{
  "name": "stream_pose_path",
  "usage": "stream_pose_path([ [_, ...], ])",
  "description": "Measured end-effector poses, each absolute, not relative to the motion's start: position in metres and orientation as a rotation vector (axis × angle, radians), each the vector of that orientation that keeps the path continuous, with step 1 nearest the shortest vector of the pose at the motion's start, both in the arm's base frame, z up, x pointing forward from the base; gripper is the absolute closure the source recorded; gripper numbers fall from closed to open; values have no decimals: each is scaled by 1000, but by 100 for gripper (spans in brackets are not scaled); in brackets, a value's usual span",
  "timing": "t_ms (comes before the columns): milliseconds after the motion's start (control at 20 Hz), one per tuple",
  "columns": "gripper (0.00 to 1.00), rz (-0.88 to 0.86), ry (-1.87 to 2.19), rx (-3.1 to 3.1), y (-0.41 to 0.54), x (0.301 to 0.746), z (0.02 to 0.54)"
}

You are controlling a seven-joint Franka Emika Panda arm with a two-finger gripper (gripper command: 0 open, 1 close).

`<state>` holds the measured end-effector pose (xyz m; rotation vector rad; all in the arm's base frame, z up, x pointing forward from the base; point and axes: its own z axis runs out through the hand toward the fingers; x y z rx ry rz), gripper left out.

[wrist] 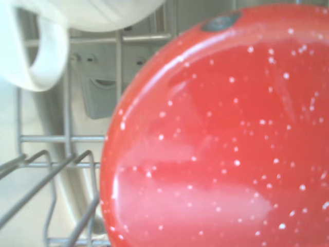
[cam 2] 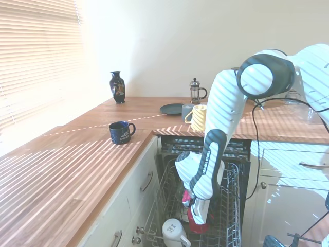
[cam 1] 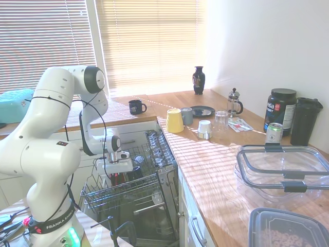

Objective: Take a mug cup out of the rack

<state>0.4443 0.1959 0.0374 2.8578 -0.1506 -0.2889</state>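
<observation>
The red mug cup [cam 2: 199, 222] sits low in the grey wire rack [cam 2: 232, 203], which is pulled out of the open dishwasher. My gripper [cam 2: 198, 211] reaches straight down into the rack and is right at the mug. From the other side only a sliver of the red mug cup [cam 1: 114, 178] shows, under the gripper [cam 1: 116, 172] and behind the rack [cam 1: 123, 194] wires. In the wrist view the speckled glossy side of the mug cup [wrist: 221, 139] fills most of the picture, very close, with rack [wrist: 67, 138] wires behind it.
A white mug [cam 2: 172, 230] stands in the rack just beside the red one, and its handle [wrist: 38, 51] shows in the wrist view. On the wooden counter stand a navy mug [cam 1: 136, 107], a yellow cup [cam 1: 174, 121], a vase [cam 1: 199, 80] and a French press [cam 1: 234, 102].
</observation>
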Motion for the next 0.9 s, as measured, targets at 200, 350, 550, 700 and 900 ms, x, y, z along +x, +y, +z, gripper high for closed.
stream_pose_path([
  [200, 100, -252, -160, 2864, 204, 445, 71],
  [350, 100, -205, -171, 2879, 211, 449, 95],
  [550, 100, -101, -207, 2913, 212, 465, 135],
  [700, 100, -51, -235, 2929, 203, 470, 165],
  [900, 100, 42, -326, 2970, 176, 471, 223],
])
